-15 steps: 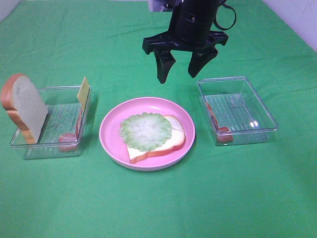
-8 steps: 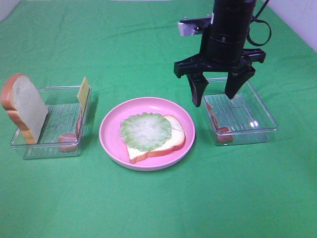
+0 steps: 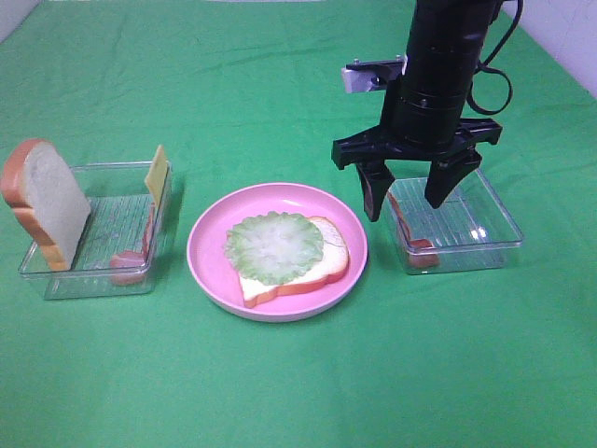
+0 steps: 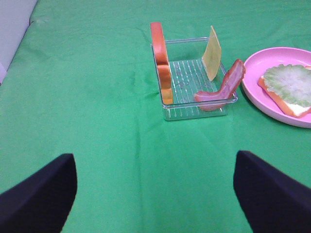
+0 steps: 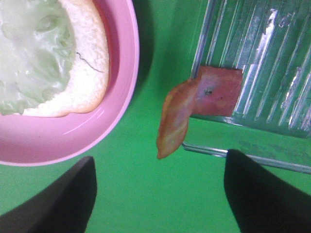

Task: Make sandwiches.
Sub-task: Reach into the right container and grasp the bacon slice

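Green cloth (image 3: 298, 401) under everything. Black right arm (image 3: 438, 75) upright over the right tray (image 3: 476, 224), in from the far side. Right gripper (image 3: 405, 207): spread wide, holds nothing, hovers over that tray's plate-side edge. Left gripper (image 4: 155, 194): likewise wide and empty, hangs over bare cloth, well apart from the left tray (image 3: 56, 280). Pink plate (image 3: 201, 243) between the two trays, touching neither. On the plate, the sandwich partly built: flat slice (image 3: 334, 254) with lettuce (image 3: 275, 247) on top, covering most of it. Upright slice (image 3: 47, 201) at the left tray's outer end, rising above the rim. Cheese (image 3: 156, 173) on edge against the same tray's plate-side wall. Left strip (image 3: 128, 266) in the near corner there, curling up the wall below the cheese. Right strip (image 3: 420, 250) in the right tray: one end on the ribbed floor, the other draped over the rim toward the plate
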You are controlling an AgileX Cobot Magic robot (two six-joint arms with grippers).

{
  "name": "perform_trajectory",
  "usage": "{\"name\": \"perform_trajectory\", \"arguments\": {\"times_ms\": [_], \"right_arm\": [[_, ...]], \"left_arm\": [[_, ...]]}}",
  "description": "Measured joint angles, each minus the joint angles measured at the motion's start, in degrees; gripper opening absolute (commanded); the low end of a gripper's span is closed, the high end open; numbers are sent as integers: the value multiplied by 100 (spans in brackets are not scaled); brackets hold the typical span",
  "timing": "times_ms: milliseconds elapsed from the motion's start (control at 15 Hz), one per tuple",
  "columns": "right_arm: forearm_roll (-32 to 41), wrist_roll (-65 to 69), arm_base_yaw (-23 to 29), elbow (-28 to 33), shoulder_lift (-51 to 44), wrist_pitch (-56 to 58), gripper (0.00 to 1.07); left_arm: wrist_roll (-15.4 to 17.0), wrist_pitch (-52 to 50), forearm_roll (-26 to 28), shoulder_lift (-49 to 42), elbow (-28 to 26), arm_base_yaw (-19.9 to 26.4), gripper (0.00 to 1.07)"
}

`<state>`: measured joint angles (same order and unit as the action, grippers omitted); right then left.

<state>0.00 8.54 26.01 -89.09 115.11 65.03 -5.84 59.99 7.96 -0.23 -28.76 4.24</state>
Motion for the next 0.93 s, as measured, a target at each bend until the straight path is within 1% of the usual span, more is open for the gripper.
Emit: {"name": "perform_trajectory", "arguments": {"times_ms": [133,333,400,600,667,733,800,867,933], "right_arm": [[-246,0,0,11,86,-229,69],[-264,0,0,17,103,-367,63],[-264,0,0,17,103,-367,63],[-286,0,0,17,269,-367,57],[-298,0,0,17,275,-367,52],[-298,0,0,17,275,-367,52],[-298,0,0,17,275,-367,48],[-298,0,0,17,281,-367,42],[-298,0,0,17,281,-367,39]], "left_arm": [[0,0,0,0,0,0,83],[0,0,0,0,0,0,83],[0,0,0,0,0,0,83],[0,0,0,0,0,0,83],[0,0,0,0,0,0,83],[0,0,0,0,0,0,83],[0,0,0,0,0,0,83],[0,0,0,0,0,0,83],[0,0,0,0,0,0,83]]}}
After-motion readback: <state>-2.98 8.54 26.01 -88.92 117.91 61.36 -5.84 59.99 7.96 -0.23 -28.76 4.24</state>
